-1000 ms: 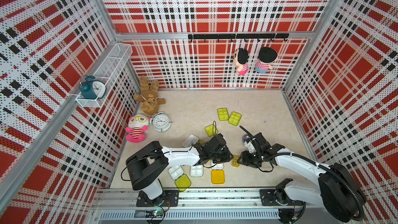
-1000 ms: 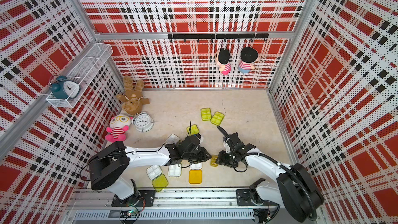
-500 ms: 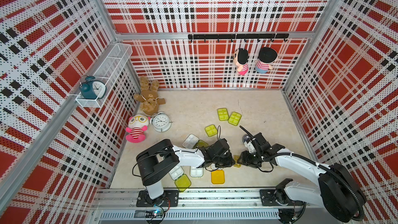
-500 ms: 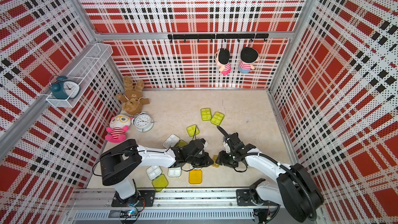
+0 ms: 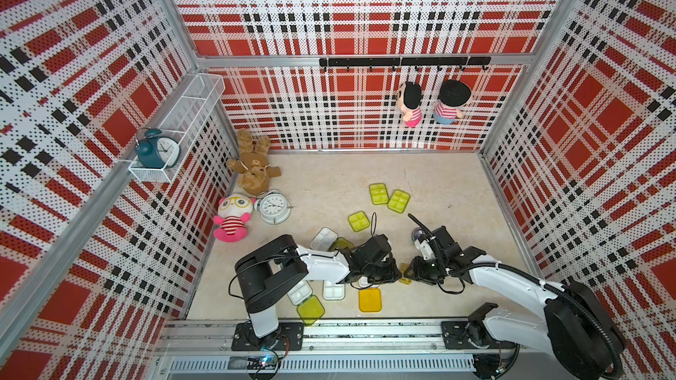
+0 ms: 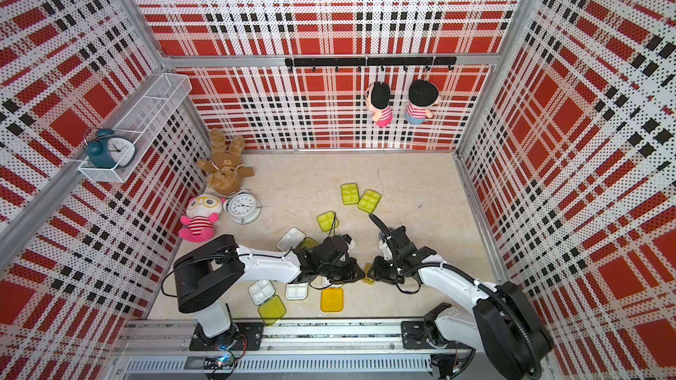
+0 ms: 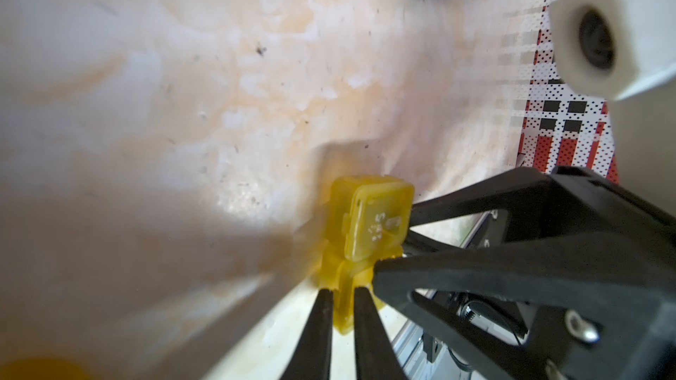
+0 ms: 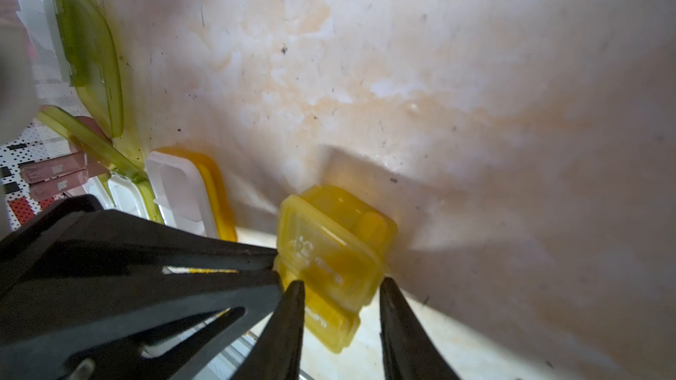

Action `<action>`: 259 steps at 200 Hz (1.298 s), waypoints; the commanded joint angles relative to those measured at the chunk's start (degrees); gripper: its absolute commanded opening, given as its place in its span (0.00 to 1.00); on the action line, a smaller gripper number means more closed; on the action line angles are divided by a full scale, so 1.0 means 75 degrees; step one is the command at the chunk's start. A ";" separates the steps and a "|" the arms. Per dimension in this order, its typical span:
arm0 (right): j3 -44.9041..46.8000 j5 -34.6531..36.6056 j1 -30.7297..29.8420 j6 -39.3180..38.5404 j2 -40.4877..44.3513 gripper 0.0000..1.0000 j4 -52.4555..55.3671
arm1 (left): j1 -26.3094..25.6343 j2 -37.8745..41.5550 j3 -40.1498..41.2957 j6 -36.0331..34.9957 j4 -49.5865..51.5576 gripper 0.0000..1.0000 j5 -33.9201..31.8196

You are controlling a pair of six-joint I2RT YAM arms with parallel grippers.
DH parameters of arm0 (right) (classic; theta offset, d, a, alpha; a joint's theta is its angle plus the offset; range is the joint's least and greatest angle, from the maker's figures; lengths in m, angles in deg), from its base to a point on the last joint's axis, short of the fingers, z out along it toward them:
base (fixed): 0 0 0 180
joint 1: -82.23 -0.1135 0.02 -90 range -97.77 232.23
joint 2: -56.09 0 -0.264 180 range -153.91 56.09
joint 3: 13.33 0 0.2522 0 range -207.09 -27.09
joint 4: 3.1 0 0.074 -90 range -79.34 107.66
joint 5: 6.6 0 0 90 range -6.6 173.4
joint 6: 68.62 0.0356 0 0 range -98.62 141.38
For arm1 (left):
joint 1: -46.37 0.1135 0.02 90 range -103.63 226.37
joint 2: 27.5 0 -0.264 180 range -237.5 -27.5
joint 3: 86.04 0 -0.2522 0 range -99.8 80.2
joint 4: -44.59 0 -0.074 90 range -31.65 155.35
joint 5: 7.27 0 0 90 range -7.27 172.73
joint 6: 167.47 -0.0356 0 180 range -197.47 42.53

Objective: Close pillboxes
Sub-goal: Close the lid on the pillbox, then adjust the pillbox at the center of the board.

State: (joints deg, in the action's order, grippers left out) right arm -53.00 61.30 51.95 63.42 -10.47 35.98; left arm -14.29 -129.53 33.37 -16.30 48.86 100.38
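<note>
A small amber pillbox point(image 5: 405, 274) point(image 6: 367, 273) lies on the floor near the front, between my two grippers. In the left wrist view my left gripper point(image 7: 342, 292) is shut on the thin lower flap of this pillbox point(image 7: 373, 224). In the right wrist view my right gripper point(image 8: 342, 285) straddles the same pillbox point(image 8: 333, 250). One finger touches it and a small gap shows at the other. Three lime pillboxes point(image 5: 378, 193) point(image 5: 398, 201) point(image 5: 359, 221) lie shut farther back. Open white trays point(image 5: 324, 239) point(image 5: 299, 292) point(image 5: 333, 290) lie around my left arm. A round navy pillbox point(image 5: 417, 237) is behind my right wrist.
An orange lid point(image 5: 370, 300) and a lime lid point(image 5: 310, 309) lie flat by the front rail point(image 5: 365, 338). Plush toys point(image 5: 252, 171) point(image 5: 232, 217) and a white alarm clock point(image 5: 273, 207) sit at the back left. Plaid walls close in three sides.
My left jaws have closed onto the amber pillbox's flap and that arm's elbow has swung right. My right jaws have narrowed around the pillbox.
</note>
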 commanded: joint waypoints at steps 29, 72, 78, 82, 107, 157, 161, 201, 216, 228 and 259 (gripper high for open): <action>0.0390 -0.0143 -0.0068 0.0208 0.0607 0.50 -0.0030 | 0.0014 -0.0264 -0.0220 -0.0163 0.0329 0.16 -0.0010; 0.0663 -0.0247 -0.0075 0.0215 0.0688 0.45 -0.0101 | -0.0014 -0.0356 -0.0343 -0.0175 0.0329 0.16 0.0004; 0.0704 -0.0247 -0.0074 0.0232 0.0696 0.43 -0.0134 | -0.0025 -0.0363 -0.0362 -0.0182 0.0329 0.16 0.0002; 0.0721 -0.0250 -0.0067 0.0250 0.0704 0.43 -0.0161 | -0.0036 -0.0368 -0.0374 -0.0182 0.0329 0.16 -0.0008; 0.0801 -0.0162 -0.0068 0.0295 0.0675 0.34 -0.0139 | -0.0107 -0.0374 -0.0369 -0.0158 0.0329 0.15 -0.0033; 0.0864 0.0071 -0.0053 0.0393 0.0950 0.23 0.0051 | -0.0124 -0.0327 -0.0306 -0.0117 0.0261 0.15 -0.0092; 0.0848 0.0086 -0.0054 0.0409 0.0974 0.23 0.0051 | -0.0125 -0.0328 -0.0323 -0.0126 0.0259 0.16 -0.0092; 0.0725 0.0205 -0.0054 0.0733 0.1243 0.45 -0.0096 | 0.0101 -0.0564 -0.0877 -0.0174 0.0229 0.33 0.0030; 0.0617 0.0268 -0.0041 0.0787 0.1366 0.48 -0.0118 | 0.0187 -0.0737 -0.1219 -0.0249 0.0266 0.34 0.0123; 0.0528 0.0299 0.0000 0.0788 0.1450 0.48 -0.0098 | 0.0246 -0.0907 -0.1508 -0.0323 0.0342 0.34 0.0197; 0.0079 0.0635 0.0146 0.0713 0.1901 0.50 0.0649 | 0.0265 -0.1387 -0.2206 -0.0524 0.0564 0.34 0.0414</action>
State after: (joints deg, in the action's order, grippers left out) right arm -49.03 63.07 52.41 68.60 0.72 36.59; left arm -12.61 -137.23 20.19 -17.92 51.44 101.50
